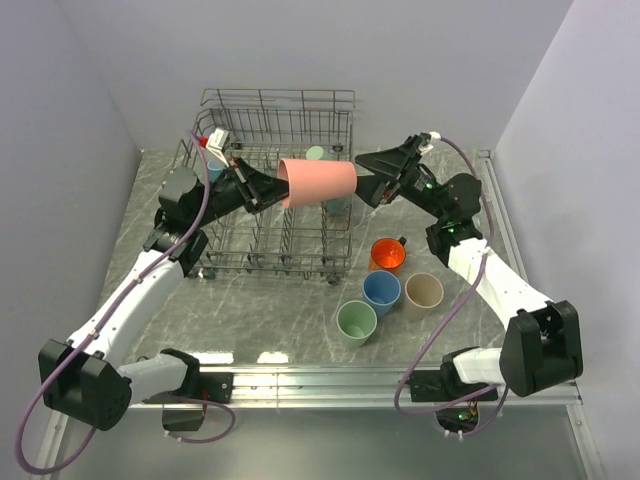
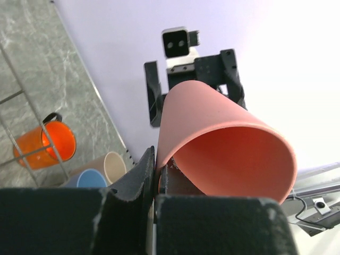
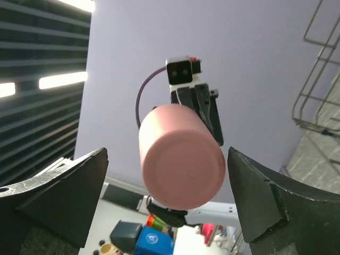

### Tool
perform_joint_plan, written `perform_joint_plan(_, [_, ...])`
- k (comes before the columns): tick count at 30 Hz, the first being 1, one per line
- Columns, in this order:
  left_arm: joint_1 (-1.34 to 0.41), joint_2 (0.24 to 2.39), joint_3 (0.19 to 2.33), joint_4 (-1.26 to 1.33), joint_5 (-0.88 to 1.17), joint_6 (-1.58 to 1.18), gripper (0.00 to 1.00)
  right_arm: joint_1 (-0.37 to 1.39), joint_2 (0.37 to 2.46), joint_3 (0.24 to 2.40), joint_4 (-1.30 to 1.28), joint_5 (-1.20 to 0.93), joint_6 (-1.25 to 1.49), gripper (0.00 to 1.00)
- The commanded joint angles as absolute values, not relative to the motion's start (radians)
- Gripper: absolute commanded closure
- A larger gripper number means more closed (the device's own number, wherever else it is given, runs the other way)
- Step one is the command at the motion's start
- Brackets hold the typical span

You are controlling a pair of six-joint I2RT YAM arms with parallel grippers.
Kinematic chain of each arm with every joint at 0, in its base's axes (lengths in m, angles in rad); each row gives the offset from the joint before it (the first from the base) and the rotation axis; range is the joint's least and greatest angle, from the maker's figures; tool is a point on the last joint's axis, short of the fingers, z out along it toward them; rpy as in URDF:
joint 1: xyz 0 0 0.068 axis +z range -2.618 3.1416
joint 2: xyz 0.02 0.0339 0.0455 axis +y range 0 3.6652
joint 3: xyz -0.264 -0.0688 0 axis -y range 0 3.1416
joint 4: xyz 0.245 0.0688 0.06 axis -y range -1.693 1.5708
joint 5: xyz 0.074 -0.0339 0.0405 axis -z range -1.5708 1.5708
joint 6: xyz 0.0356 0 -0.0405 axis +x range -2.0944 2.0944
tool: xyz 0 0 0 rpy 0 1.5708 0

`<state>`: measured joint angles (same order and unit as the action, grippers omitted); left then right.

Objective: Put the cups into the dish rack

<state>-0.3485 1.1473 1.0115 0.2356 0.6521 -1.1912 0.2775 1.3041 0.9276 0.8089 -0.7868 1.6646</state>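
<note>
Grey marbled tabletop carries the dish rack at its far side, left of centre. Above the rack, the left gripper is pinched on the rim of a pink cup, which lies on its side with its base pointing right. Near that base the right gripper stands spread wide, gripping nothing. Right of the rack, on the table, sit a green cup, a blue cup, an orange mug and a beige cup.
</note>
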Motion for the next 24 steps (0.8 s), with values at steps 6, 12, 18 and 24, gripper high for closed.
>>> perform_joint_plan(6, [-0.35, 1.2, 1.026, 0.471, 0.66, -1.296, 1.0, 0.333, 1.312, 0.972, 0.772, -0.811, 1.614, 0.0])
perform_joint_plan(12, [-0.35, 1.198, 1.017, 0.46, 0.67, -1.288, 1.0, 0.334, 1.318, 0.962, 0.762, -0.804, 1.624, 0.0])
perform_joint_plan(18, [-0.354, 1.193, 0.994, 0.479, 0.673, -1.304, 1.0, 0.341, 1.341, 0.937, 0.82, -0.752, 1.675, 0.02])
perform_joint_plan(24, [-0.36, 1.218, 1.0, 0.492, 0.683, -1.307, 1.0, 0.382, 1.385, 0.913, 0.914, -0.721, 1.752, 0.13])
